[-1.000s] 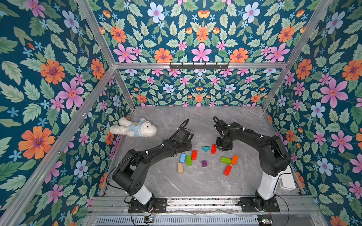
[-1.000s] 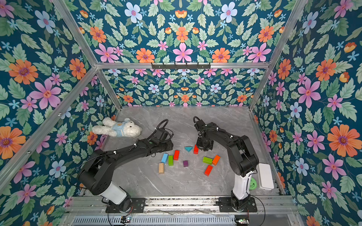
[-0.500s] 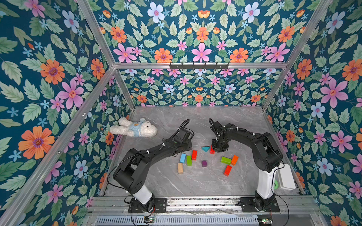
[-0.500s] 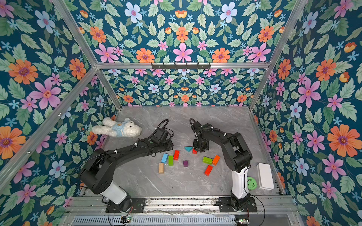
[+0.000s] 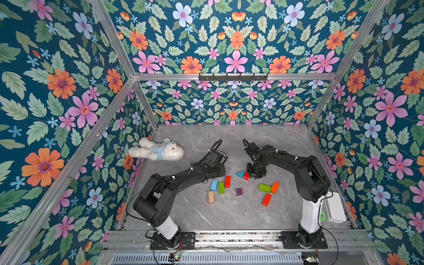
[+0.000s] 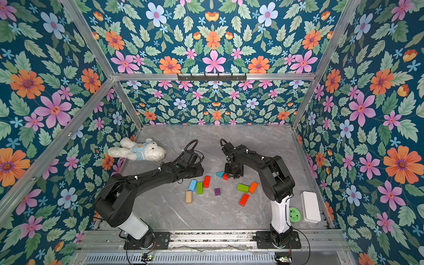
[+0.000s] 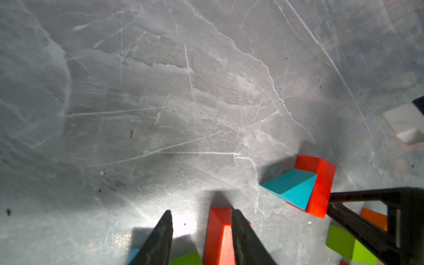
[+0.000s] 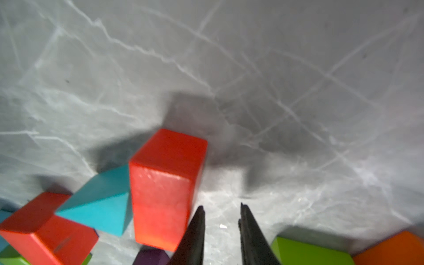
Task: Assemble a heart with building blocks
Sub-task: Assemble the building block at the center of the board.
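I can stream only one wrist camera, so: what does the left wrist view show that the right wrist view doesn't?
Only the left wrist view: the left gripper, jaws apart, and the right gripper seen from outside, next to the short red block. Only the right wrist view: the purple cube, and the right gripper's jaws apart with nothing between them. Both: the teal triangle against the short red block, the long red bar, and the green block beside the orange block.

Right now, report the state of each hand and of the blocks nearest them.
Left hand: open, gripping nothing.
Right hand: slightly open, empty.
Teal triangle: loose, ungripped.
Red block nearest the right hand: ungripped, touching the teal triangle.
Purple cube: lying alone, touching no other block.
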### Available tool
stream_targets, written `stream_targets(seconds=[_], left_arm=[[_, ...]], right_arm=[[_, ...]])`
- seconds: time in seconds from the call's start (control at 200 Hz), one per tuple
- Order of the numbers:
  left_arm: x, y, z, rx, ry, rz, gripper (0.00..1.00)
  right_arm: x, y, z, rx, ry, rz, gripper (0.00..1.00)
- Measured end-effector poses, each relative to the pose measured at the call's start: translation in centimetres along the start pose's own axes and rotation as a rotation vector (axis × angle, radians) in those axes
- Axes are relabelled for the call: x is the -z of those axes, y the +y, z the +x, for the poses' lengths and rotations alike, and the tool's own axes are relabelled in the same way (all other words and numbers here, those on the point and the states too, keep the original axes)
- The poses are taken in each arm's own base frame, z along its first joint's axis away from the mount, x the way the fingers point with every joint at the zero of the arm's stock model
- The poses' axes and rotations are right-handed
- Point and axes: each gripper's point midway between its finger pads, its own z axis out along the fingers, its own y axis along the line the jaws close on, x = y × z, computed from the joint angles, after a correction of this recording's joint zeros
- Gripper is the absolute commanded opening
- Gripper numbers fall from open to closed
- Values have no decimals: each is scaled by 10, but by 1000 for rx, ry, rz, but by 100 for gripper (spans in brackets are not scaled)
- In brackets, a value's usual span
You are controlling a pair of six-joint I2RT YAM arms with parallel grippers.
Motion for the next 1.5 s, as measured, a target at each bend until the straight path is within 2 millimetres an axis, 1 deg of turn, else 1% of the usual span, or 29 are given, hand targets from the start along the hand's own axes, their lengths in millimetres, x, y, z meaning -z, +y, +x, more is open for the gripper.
stream_targets(seconds=[0.175,0.285,0.42,0.62,0.75,0.855,0.99,1.145,1.285,1.39,1.5], left_arm=[[-1,1,1,-1,2,-2,45],[-1,1,2,-4,5,-4,45],[-2,2,3,-9,7,-6,45],[-2,4,6,-18,15,-8,45],[-3,4,6,-18,16,-9,44],[-3,4,6,-18,17,-9,44],[-4,4,6,-18,19,-10,44],[-4,3,5,-19,18,-10,44],[-4,4,5,-19,19,-10,44],[-5,4,6,-22,21,-10,47],[-5,2,7,-22,31,-4,51]], right_arm=[[0,5,9,24,5,3,30],[-2,10,10,34,7,1,30],[-2,12,10,39,1,7,37],[4,24,20,77,0,0,43],[4,27,22,81,9,-7,45],[-1,32,17,79,9,-5,45],[-6,36,10,69,10,-1,38],[-7,36,0,42,-3,5,34],[-6,37,-6,31,-18,6,33],[-7,38,-7,30,-16,7,33],[-5,36,-5,30,-14,9,37]])
